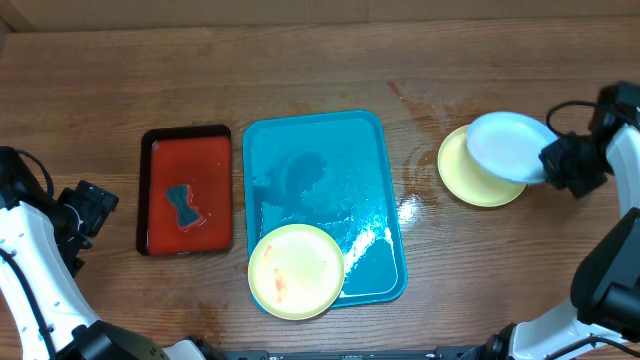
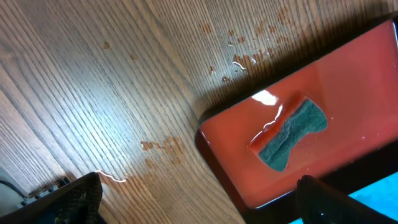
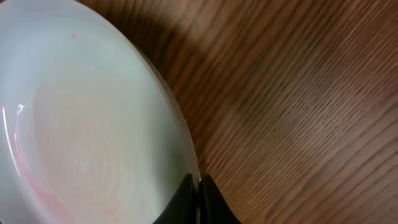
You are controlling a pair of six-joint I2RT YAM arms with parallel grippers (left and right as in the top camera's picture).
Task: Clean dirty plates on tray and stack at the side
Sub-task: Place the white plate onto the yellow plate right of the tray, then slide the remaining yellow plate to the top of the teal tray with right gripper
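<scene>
My right gripper [image 1: 548, 162] is shut on the rim of the light teal plate [image 1: 508, 145] and holds it above a pale yellow-green plate [image 1: 468, 172] that lies on the wood right of the tray. In the right wrist view the fingers [image 3: 198, 198] pinch the teal plate's edge [image 3: 81, 124], which shows faint reddish smears. A second yellow-green plate [image 1: 296, 270] with reddish smears lies on the front edge of the turquoise tray [image 1: 330, 160]. My left gripper [image 2: 199, 202] is open and empty, high over the wood left of the red tray.
A smaller red tray [image 1: 187, 190] with a black rim stands left of the turquoise tray and holds a dark teal sponge [image 1: 183, 206], which also shows in the left wrist view [image 2: 292, 134]. Water drops glisten on the wood [image 1: 410, 205] right of the turquoise tray.
</scene>
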